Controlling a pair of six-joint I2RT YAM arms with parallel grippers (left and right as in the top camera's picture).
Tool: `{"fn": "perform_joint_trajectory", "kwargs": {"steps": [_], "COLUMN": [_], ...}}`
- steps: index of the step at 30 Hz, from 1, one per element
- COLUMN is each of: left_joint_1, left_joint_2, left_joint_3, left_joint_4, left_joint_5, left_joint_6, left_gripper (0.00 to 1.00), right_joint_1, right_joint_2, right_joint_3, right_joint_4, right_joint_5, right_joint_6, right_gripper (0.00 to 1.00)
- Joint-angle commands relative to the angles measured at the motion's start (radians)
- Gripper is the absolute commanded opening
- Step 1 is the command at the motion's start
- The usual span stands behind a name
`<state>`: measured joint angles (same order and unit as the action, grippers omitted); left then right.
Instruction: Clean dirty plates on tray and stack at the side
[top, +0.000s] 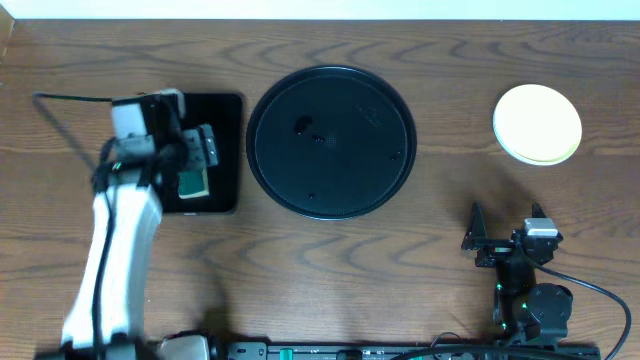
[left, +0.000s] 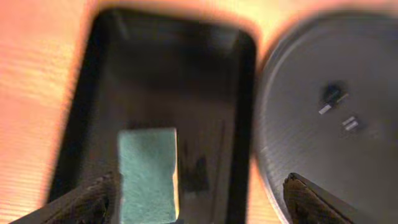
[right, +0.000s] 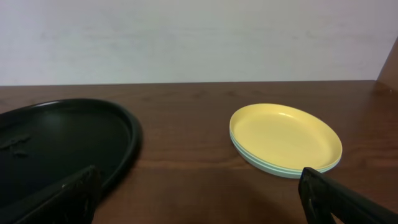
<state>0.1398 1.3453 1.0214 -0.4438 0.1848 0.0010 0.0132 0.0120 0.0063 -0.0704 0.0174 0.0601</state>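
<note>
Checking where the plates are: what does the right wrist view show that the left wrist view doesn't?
Only the right wrist view shows the plates, stacked on the table, yellow on top with mint rims beneath. Only the left wrist view shows the rectangular black tray with a green sponge lying in it. Both show part of the round black tray and the table.

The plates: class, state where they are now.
In the overhead view the plates sit stacked at far right, right of the tray, yellow one on top.
</note>
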Motion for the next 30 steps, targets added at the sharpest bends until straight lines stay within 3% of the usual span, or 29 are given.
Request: {"fn": "perform_joint_trajectory", "kwargs": {"steps": [1,12,22,26,30], "left_joint_1": [0.001,0.001,-0.025,-0.044,-0.076], "left_joint_2": [-0.160,-0.663,-0.937,-1.057,-1.181], "left_joint_3": [0.002,0.002,-0.030,-0.134,-0.294], "left_joint_4": [0.000,-0.089,-0.511,-0.509,-0.361], "left_joint_5": [-0.047,-0.048,-0.001,0.041,0.057], "left_joint_6": [0.006,0.007,-0.005,-0.005,-0.005], "left_gripper": [0.86,0.86,0.86,0.86,0.86], "right_joint_1": [-0.012,-0.012,-0.012,-0.012,-0.012], "right_joint_2": [-0.007,-0.007,-0.007,-0.007,-0.007], "right_joint_3": [-0.001,-0.001,-0.001,-0.001,-0.001], "right_joint_4": [-0.004,-0.004,-0.004,-0.004,-0.004], "right_joint_5": [-0.003,-0.003,-0.003,-0.003,-0.003], "right_joint_6": [0.010,0.010,0.010,0.010,0.010], "right_gripper": [0.99,0.99,0.99,0.99,0.99]}}
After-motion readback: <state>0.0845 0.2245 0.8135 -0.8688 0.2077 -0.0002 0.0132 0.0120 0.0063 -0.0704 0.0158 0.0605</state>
